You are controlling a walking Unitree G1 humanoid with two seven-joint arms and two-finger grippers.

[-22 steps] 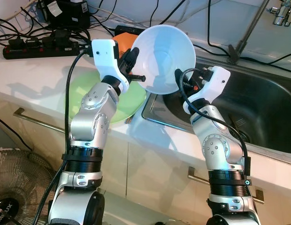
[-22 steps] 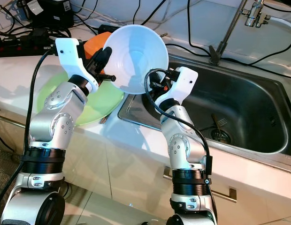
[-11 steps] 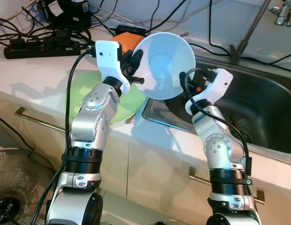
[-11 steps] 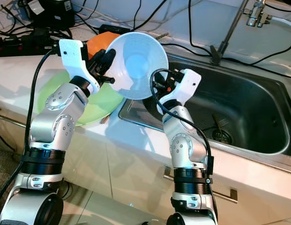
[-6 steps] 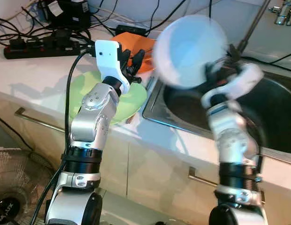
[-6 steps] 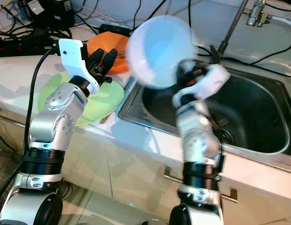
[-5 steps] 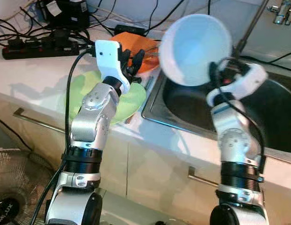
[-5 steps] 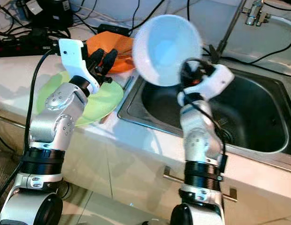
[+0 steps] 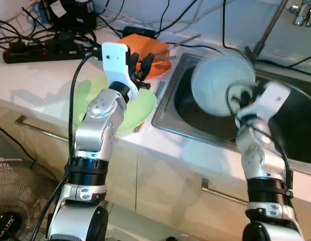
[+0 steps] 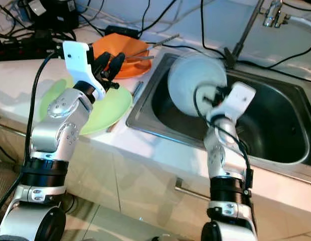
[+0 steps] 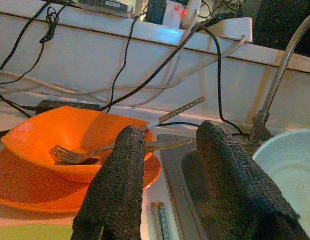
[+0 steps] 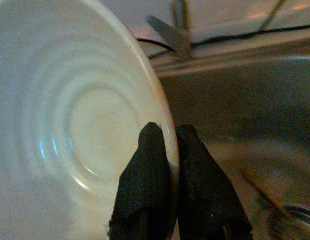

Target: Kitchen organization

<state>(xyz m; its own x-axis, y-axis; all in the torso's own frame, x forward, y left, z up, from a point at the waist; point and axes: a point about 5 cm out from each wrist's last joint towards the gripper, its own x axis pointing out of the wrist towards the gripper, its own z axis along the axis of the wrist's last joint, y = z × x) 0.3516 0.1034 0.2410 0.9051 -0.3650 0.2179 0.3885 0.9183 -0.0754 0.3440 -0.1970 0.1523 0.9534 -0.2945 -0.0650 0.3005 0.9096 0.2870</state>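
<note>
My right gripper [image 12: 166, 134] is shut on the rim of a pale blue-white bowl [image 9: 220, 85]. It holds the bowl tilted on its side above the left part of the steel sink [image 10: 276, 125]; the picture is blurred there. My left gripper [image 11: 167, 131] is open and holds nothing. It hovers over the far edge of a green plate [image 9: 140, 108], pointing at an orange bowl [image 11: 70, 137] with a fork [image 11: 77, 152] in it. The orange bowl rests on an orange plate [image 11: 40, 187].
A power strip [image 9: 40, 50], a black box and many cables lie at the back of the white counter. A faucet pipe [image 10: 243, 32] rises behind the sink. A thin utensil [image 9: 159, 89] lies by the sink's left rim. A utensil [image 10: 230, 131] lies near the drain. Cabinet handles and a fan [image 9: 15, 201] are below.
The left gripper let go of the bowl and stayed by the orange bowl. The right gripper carried the bowl right and down over the sink, keeping its inside towards the head camera.
</note>
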